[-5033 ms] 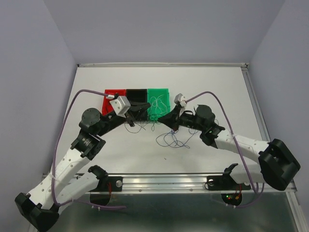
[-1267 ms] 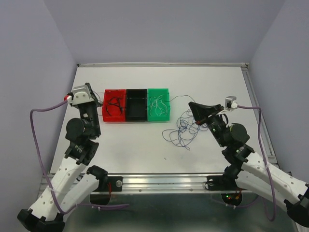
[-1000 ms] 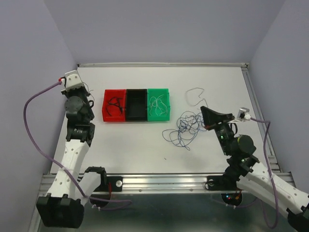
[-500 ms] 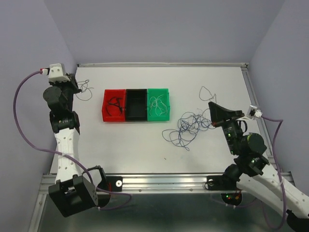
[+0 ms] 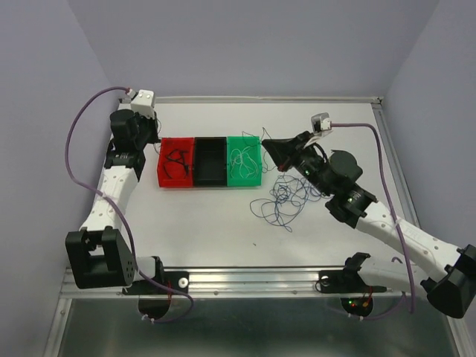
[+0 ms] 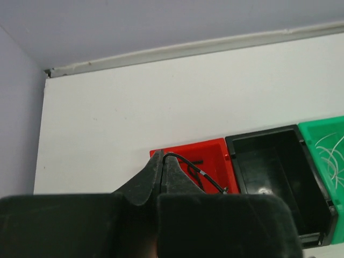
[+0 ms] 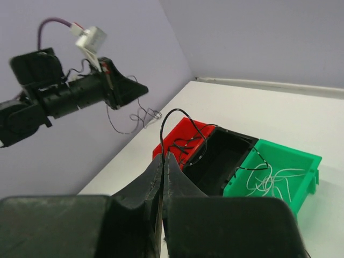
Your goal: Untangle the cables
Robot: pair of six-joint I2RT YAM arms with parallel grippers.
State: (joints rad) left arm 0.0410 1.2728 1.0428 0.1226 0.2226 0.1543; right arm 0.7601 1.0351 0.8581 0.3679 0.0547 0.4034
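Black wire [image 7: 141, 114] was held pinched in the left gripper [image 6: 160, 161], whose fingers were pressed together, just beside the red bin [image 5: 175, 183]. It was probably held there to be dropped among the black strands [image 5: 177, 158] lying in that bin. A second black cable [image 7: 177, 109] was clamped between the shut fingers of the right gripper [image 7: 163, 161], raised near the green bin [image 5: 245, 181], where white wires [image 5: 242, 158] were lying. It was judged to be lifted so that its length could be drawn free of the tangle [image 5: 286, 197] of dark blue and black cables. That heap lay on the table [image 5: 208, 238] just right of the bins, below that gripper. Nothing lay in the black bin [image 5: 210, 181] between the other two. Most of the untangling appeared not yet done.
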